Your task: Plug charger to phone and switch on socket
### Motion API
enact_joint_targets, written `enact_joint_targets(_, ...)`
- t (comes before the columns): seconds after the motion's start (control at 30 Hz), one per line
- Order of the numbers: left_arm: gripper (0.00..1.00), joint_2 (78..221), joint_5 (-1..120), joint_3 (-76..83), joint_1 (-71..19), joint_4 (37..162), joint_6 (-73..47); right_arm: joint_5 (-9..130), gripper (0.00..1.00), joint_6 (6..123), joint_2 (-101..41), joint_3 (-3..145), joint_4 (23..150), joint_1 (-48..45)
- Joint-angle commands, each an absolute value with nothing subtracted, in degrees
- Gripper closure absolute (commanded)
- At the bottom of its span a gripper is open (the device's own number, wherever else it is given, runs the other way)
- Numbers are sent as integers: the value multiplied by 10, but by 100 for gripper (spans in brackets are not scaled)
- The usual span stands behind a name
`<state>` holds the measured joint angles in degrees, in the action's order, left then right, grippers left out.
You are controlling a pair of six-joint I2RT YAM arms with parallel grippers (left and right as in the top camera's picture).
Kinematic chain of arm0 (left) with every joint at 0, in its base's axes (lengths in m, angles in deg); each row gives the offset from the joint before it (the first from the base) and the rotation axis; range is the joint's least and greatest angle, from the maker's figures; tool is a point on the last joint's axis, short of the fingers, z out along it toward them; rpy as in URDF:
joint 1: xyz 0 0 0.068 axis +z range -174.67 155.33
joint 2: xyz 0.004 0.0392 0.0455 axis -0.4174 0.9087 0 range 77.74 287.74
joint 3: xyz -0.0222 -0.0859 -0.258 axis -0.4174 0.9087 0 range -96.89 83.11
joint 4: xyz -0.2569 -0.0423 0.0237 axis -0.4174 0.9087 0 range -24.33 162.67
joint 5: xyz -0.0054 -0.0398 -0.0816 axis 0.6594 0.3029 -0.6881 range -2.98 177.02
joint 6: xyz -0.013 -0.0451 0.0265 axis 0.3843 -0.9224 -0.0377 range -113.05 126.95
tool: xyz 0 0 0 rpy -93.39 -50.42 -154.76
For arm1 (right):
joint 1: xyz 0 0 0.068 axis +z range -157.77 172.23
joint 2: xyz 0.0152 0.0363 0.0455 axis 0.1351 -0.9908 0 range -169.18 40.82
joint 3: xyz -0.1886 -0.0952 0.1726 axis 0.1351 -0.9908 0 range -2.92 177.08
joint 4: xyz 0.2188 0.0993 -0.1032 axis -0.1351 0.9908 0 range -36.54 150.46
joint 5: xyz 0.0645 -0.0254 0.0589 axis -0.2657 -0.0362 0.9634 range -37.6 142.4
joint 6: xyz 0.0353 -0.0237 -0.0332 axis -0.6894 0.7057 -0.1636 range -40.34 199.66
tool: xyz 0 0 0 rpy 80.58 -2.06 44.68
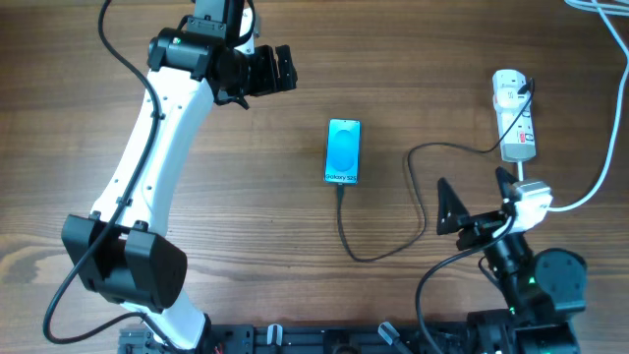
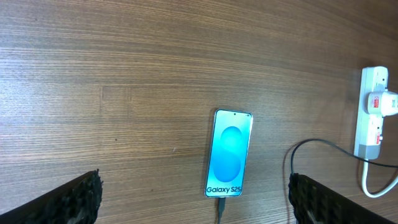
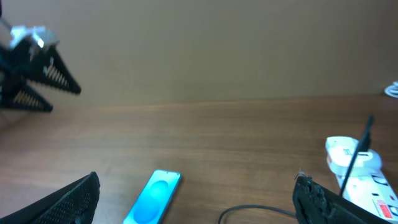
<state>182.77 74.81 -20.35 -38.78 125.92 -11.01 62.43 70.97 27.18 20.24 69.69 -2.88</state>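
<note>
The phone lies flat mid-table with its cyan screen up. The charger, a thin black cable, has its plug in the phone's near end and loops right toward the socket, a white power strip at the right. Its red switch shows in the left wrist view. My left gripper is open and empty, hovering behind and a little left of the phone. My right gripper is open and empty, just near of the socket. The phone and cable also show in the right wrist view.
A thick white lead runs from the socket's near end along the table's right edge to the back. The right arm's base and its black cables sit at the front right. The left arm crosses the left side.
</note>
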Motion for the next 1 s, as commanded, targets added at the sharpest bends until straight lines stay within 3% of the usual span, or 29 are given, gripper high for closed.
enact_joint_targets(0.0,0,1832,751,-200,-386,1259,-115,616,0,754,314,152,665,-7)
enact_joint_targets(0.37,0,1832,751,-200,-386,1259,-115,607,1,752,388,47,533,-7)
enact_joint_targets(0.97,0,1832,751,-200,-386,1259,-115,536,0,750,406,9,498,-8)
